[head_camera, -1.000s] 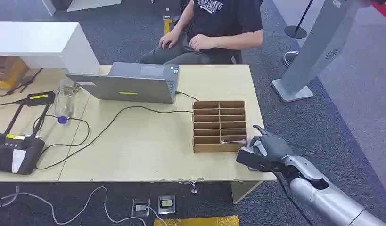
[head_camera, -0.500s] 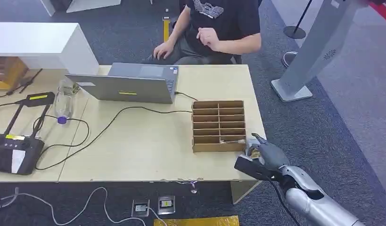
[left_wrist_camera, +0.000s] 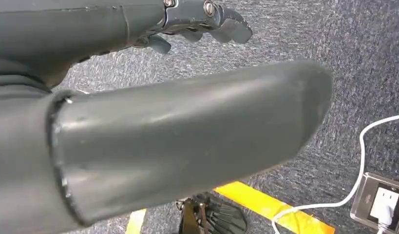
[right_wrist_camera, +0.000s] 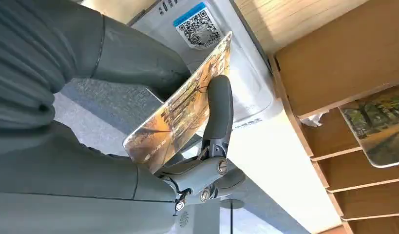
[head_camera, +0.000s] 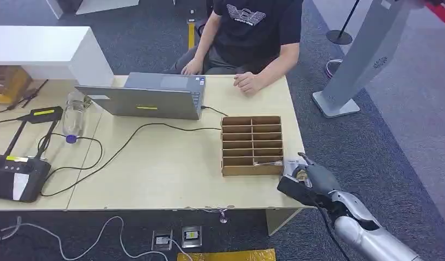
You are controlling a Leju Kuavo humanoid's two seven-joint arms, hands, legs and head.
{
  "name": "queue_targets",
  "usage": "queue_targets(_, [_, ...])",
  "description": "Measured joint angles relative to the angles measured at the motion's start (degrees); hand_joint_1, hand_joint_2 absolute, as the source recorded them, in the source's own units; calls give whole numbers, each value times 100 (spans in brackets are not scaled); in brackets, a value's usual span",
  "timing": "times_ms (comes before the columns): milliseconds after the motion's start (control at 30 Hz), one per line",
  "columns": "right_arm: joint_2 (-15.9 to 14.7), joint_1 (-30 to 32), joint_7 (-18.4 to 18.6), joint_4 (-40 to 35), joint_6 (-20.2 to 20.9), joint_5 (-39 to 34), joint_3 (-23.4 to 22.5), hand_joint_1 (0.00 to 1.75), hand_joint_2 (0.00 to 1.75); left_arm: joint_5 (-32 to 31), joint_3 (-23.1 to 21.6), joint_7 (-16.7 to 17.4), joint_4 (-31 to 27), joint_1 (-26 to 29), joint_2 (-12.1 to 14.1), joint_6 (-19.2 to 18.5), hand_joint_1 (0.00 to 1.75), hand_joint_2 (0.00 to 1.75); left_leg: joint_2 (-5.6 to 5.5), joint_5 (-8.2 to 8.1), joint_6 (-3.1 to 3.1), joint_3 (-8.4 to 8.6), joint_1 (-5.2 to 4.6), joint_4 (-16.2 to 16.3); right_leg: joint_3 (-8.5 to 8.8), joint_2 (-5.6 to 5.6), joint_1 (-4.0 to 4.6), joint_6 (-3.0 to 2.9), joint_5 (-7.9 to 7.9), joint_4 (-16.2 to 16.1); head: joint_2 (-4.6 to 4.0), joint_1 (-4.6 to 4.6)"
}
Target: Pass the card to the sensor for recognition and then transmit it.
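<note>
The right hand [right_wrist_camera: 153, 146] pinches a glossy autumn-scene card [right_wrist_camera: 180, 105] over the white QR-labelled sensor [right_wrist_camera: 236, 63]. It hovers beside the brown compartmented wooden box [head_camera: 251, 144] on the worktop [head_camera: 171, 168]. The left hand [left_wrist_camera: 197, 19] hangs with fingers open, holding nothing.

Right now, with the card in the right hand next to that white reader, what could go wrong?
1. The right hand pinches the card only along its edges, tilted over the white sensor; a bump could make it slip out.
2. The sensor sits at the table's corner, so a dropped card may fall to the carpet.
3. The wooden organizer stands right beside the hand; swinging toward the person could clip it.
</note>
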Motion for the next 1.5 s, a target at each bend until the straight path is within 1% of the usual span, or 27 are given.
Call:
queue_targets(200, [-9, 33, -66, 13, -52, 48, -94, 175, 175, 13, 0, 0, 0, 0, 0, 22, 0, 0, 0, 0, 0, -1, 1, 0, 1, -2, 0, 0, 0, 0, 0, 0])
queue_targets(333, [-31, 32, -13, -92, 7, 105, -230, 175, 175, 13, 0, 0, 0, 0, -2, 22, 0, 0, 0, 0, 0, -3, 0, 0, 1, -1, 0, 1, 1, 1, 0, -2])
queue_targets(433, [-94, -33, 127, -337, 249, 59, -453, 175, 175, 13, 0, 0, 0, 1, 0, 17, 0, 0, 0, 1, 0, -5, 0, 0, 1, -2, 0, 2, 2, 2, 0, 0])
queue_targets(567, [-177, -313, 317, -752, 713, -186, -835, 175, 175, 13, 0, -11, 0, 0, 2, 2, 0, 0, 0, 1, 0, -5, -1, 0, 1, -2, -1, 2, 3, 2, 0, 0])
queue_targets(633, [-210, -495, 343, -919, 889, -255, -1015, 175, 175, 17, 0, -35, 0, 0, 2, -20, 0, 0, -1, 1, 0, -5, -1, 0, 1, -4, -1, 2, 3, 2, 0, -2])
queue_targets(700, [-223, -647, 350, -1008, 964, -267, -1148, 175, 175, 20, 0, -55, 0, 0, 0, -35, 0, 0, -2, 1, 0, -5, 0, 0, 0, -5, -1, 2, 3, 2, 0, 0])
queue_targets(900, [-223, -928, 262, -1196, 931, -129, -1410, 175, 175, -70, 0, -96, 0, -1, 0, -146, 0, 0, -2, 1, 0, -7, 0, 0, -1, -4, 0, 2, 3, 2, 0, -2])
queue_targets(1100, [-190, -1097, 195, -1198, 852, 70, -1440, 175, 175, -146, 0, -96, 0, -2, 0, -229, 0, 0, -3, 1, 0, -10, 0, 0, -1, -6, 0, 2, 2, 2, 0, 0])
queue_targets(1167, [-162, -1136, 155, -1196, 855, 94, -1473, 175, 175, -155, 0, -96, 0, -2, 0, -234, 0, 0, -3, 1, 0, -12, 0, 0, -1, -6, 0, 1, 3, 3, 0, -2])
queue_targets(1267, [-81, -1263, -2, -1163, 859, 230, -1458, 175, 175, -177, 0, -96, 0, -3, 0, -243, 0, 0, -2, 1, 0, -15, 2, -2, -2, -5, 1, 1, 3, 4, 0, 0])
queue_targets(1400, [245, -1468, -265, -887, 804, 525, -1355, 175, 175, -203, 0, -96, 0, -25, -7, -258, 0, 0, -6, 3, -2, -14, 6, -1, -2, -11, 5, 1, 2, 4, 0, -2])
queue_targets(1500, [441, -1559, -343, -695, 745, 612, -1274, 175, 175, -205, 0, -96, 0, -26, -9, -267, 0, 0, -9, 5, -5, -16, 6, -1, -3, -13, 6, 1, 2, 5, 0, 0])
